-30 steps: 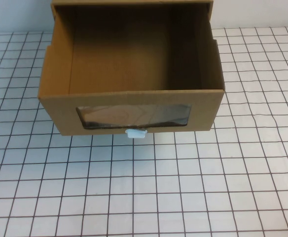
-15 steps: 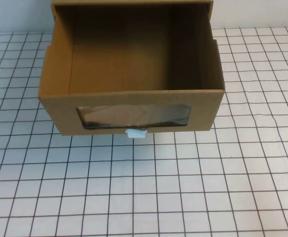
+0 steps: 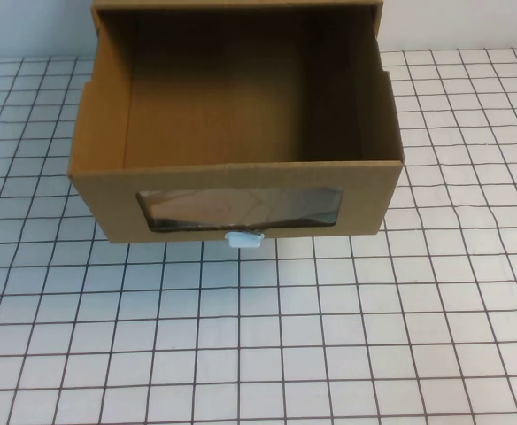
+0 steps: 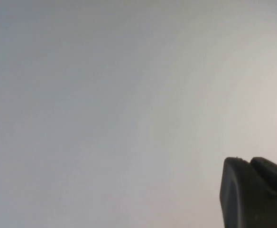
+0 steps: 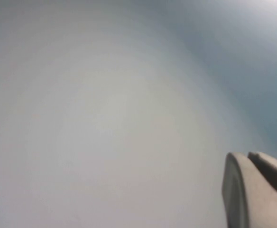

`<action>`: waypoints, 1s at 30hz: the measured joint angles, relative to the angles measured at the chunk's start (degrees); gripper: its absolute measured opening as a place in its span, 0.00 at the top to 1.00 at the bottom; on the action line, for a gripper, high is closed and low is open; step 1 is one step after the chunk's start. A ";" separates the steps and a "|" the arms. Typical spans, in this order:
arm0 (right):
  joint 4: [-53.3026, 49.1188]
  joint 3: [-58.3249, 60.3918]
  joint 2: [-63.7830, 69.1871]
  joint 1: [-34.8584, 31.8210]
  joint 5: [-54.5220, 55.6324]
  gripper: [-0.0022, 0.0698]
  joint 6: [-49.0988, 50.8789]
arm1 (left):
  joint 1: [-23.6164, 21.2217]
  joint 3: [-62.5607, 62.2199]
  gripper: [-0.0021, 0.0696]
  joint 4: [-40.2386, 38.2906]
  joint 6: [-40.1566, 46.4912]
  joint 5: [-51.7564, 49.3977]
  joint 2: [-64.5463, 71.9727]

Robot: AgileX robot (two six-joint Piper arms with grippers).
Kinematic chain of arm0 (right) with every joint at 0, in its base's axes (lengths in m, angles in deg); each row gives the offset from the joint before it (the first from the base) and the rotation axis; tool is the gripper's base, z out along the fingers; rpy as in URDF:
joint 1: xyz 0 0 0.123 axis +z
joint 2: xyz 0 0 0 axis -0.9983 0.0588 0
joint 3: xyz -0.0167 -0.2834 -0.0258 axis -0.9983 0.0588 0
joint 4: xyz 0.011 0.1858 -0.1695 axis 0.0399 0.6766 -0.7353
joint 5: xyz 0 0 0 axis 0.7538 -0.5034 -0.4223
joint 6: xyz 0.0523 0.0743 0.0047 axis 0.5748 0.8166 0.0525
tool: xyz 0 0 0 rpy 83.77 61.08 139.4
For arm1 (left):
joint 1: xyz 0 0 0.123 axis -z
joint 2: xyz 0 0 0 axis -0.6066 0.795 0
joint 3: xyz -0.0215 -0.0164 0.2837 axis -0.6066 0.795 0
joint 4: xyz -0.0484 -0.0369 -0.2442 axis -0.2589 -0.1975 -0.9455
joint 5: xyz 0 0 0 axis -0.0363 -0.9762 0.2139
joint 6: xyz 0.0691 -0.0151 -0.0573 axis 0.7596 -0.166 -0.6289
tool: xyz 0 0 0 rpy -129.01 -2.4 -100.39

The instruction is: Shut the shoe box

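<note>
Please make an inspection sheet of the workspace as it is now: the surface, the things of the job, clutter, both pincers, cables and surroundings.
Surface: white table with a black grid, flat.
Job's things: brown cardboard shoe box, drawer pulled out toward the robot, inside looks empty; clear window in the front, white pull tab just below it.
Clutter: nothing seen.
Left pincer: absent from the high view; only a dark part shows in the left wrist view, facing a plain pale background, not near the box.
Right pincer: absent from the high view; only a grey part shows in the right wrist view, same plain background.
Cables: nothing seen.
Surroundings: pale wall behind the table.
</note>
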 joint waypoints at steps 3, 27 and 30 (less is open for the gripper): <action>-6.15 -3.33 -0.22 0.00 1.30 0.99 4.84 | 0.00 -0.14 0.97 -0.25 -0.81 4.94 -0.14; -36.00 -64.66 23.34 0.00 -24.60 0.99 17.25 | 0.00 -55.61 0.97 2.03 -8.46 -25.82 25.24; -35.88 -68.71 28.59 0.80 -44.28 0.99 17.25 | 0.00 -56.93 0.97 2.26 -8.56 -32.61 28.51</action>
